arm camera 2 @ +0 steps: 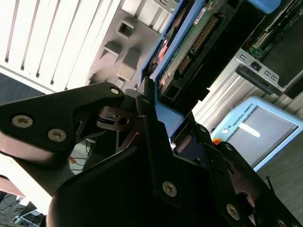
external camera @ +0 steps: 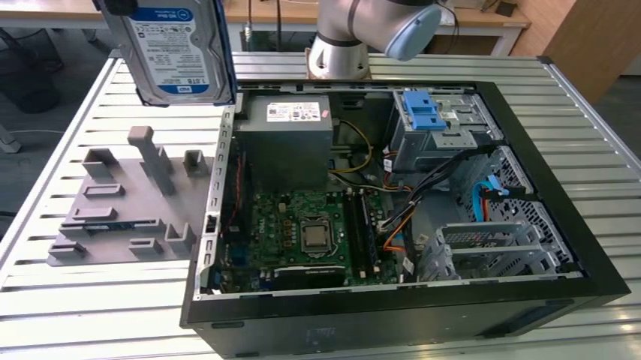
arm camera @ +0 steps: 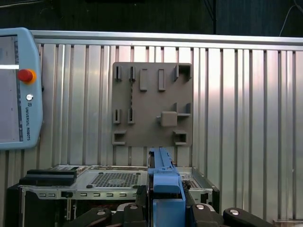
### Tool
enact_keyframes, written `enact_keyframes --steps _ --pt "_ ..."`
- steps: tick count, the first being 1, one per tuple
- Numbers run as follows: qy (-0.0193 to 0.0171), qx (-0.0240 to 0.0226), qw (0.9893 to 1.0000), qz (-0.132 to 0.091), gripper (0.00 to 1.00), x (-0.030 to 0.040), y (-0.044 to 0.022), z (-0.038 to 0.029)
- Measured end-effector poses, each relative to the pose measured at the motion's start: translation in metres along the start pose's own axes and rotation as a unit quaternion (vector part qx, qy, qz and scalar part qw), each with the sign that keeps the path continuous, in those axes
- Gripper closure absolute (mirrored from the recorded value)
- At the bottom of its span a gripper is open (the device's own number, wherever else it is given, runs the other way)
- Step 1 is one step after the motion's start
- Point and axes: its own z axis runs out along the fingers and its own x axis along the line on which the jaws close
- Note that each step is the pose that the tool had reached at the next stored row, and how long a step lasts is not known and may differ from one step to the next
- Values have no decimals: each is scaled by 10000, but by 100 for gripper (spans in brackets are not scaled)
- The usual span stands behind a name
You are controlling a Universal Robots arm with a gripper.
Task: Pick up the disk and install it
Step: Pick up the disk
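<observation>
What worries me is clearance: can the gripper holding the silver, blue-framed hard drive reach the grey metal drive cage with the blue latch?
Probably yes: the black computer case lies open, nothing covers the drive cage, and the gripper holds the disk high above everything.

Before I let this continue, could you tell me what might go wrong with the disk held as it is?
1. The gripper clamps the disk by its blue carrier's edge, high above the table; a slip could drop it.
2. Loose cables cross the open case beside the drive cage and might snag the disk.
</observation>
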Motion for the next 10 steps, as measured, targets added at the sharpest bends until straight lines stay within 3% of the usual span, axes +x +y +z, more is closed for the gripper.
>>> enact_keyframes --steps 10 --pt "0 0 10000 0 64 1 -193 -4"
